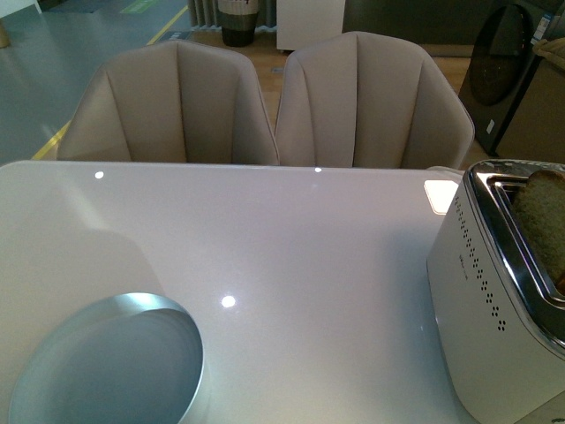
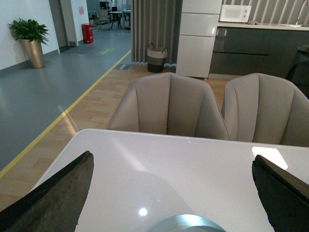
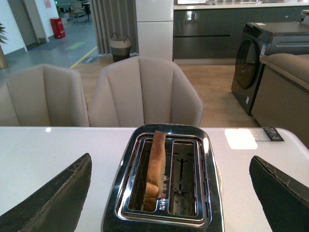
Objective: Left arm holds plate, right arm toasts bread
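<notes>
The pale blue-grey plate point(image 1: 110, 367) lies on the white table at the near left; its far rim shows in the left wrist view point(image 2: 187, 223). My left gripper point(image 2: 174, 193) is open, with its black jaws wide apart above and just behind the plate, touching nothing. The bread slice point(image 3: 155, 166) stands upright in one slot of the toaster point(image 3: 166, 179), sticking out of the top; it also shows in the front view point(image 1: 540, 216) at the right edge. My right gripper point(image 3: 171, 193) is open, its jaws spread on either side of the toaster, not touching it. Neither arm shows in the front view.
The white toaster point(image 1: 490, 309) stands at the table's right side; its second slot is empty. Two beige chairs point(image 1: 265, 97) stand behind the table's far edge. A small bright square point(image 1: 439, 194) lies on the table near the toaster.
</notes>
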